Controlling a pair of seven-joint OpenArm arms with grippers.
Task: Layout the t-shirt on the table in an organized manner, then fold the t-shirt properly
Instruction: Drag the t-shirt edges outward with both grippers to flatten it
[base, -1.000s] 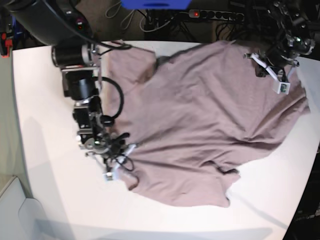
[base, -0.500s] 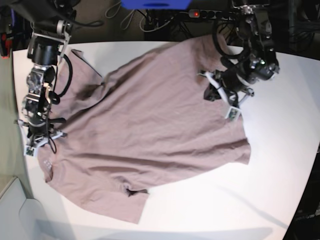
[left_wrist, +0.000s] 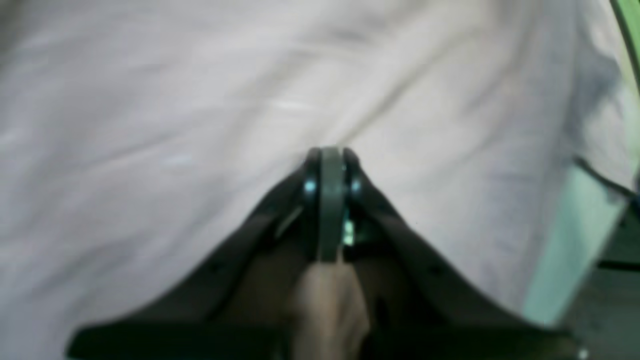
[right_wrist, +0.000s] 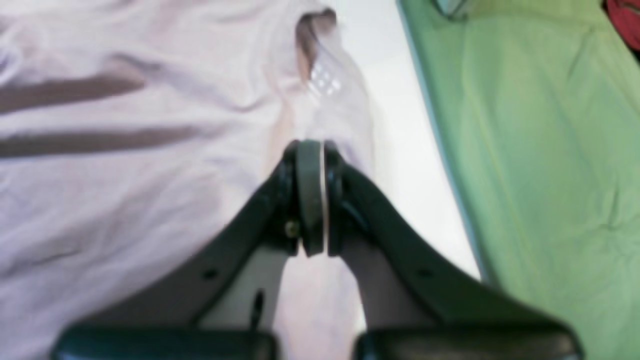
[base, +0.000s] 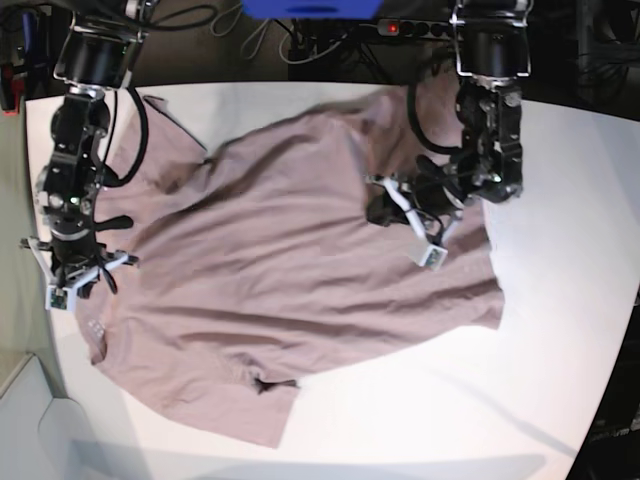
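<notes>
T-shirt (base: 290, 270) pinched in both tools

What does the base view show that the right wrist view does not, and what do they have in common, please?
Only the base view shows the left gripper over the shirt's far side, the whole spread garment with its collar, and a power strip beyond the table. Only the right wrist view shows a green cloth beside the table. Both show the t-shirt, the white table and the right gripper, shut on the shirt's edge.
</notes>
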